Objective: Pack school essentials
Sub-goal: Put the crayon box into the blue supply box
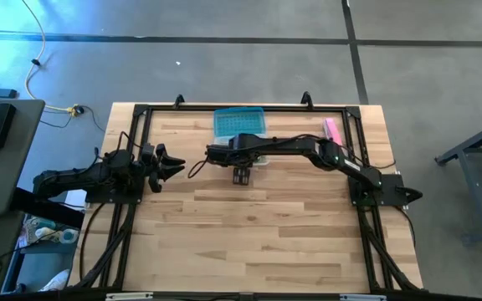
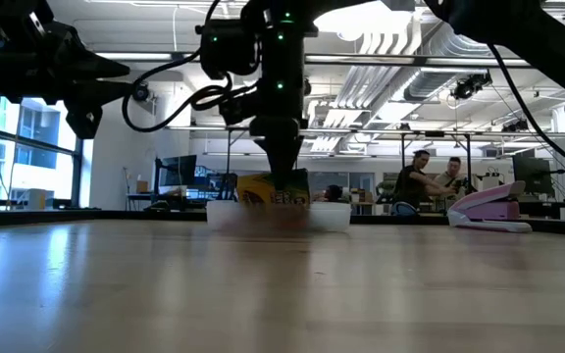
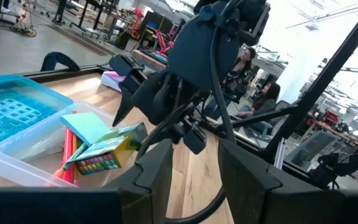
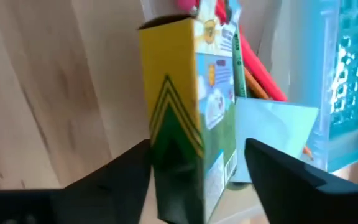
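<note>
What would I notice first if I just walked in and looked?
The right tool is open around a yellow-green crayon box in the clear bin at the table's far middle. Red pens and a light-blue notepad lie inside. A pink stapler sits at the far right.

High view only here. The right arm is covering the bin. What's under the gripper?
Observer: The right gripper is at a yellow-green crayon box, seen close up in its wrist view. I can't tell whether it is gripped.
Operator: Is the box in the bin yet?
Observer: In the low view its lower part is inside the clear container and its top stands above the rim.
Operator: Anything else in there?
Observer: Yes. The wrist camera of the idle left gripper shows a light-blue notepad and red pens beside the box.
</note>
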You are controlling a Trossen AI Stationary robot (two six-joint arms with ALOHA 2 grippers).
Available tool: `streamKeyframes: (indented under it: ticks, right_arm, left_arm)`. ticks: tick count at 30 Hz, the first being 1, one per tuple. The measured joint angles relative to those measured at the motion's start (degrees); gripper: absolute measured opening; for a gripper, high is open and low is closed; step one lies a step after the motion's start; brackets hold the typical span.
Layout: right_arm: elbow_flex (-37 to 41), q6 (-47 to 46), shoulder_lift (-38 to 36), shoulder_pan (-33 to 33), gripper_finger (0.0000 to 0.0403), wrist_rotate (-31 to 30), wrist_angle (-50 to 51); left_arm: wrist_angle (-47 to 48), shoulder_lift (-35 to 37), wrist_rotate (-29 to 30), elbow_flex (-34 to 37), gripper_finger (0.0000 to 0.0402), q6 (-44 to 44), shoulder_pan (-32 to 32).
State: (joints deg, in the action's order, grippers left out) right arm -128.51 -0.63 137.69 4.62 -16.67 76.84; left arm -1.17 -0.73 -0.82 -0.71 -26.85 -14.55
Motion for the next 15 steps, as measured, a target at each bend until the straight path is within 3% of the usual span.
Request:
streamKeyframes:
  ticks: [7,15]
  right_arm:
    - [0.00,-1.94,0.00,1.16,0.0157,-0.52,0.03]
    - [0.00,-2.07,-0.09,1.32,0.0094,-0.82,0.06]
  left_arm:
    - [0.00,0.00,0.00,0.00,0.0117,0.00,0.00]
    - [0.00,0.00,0.00,0.00,0.0117,0.00,0.00]
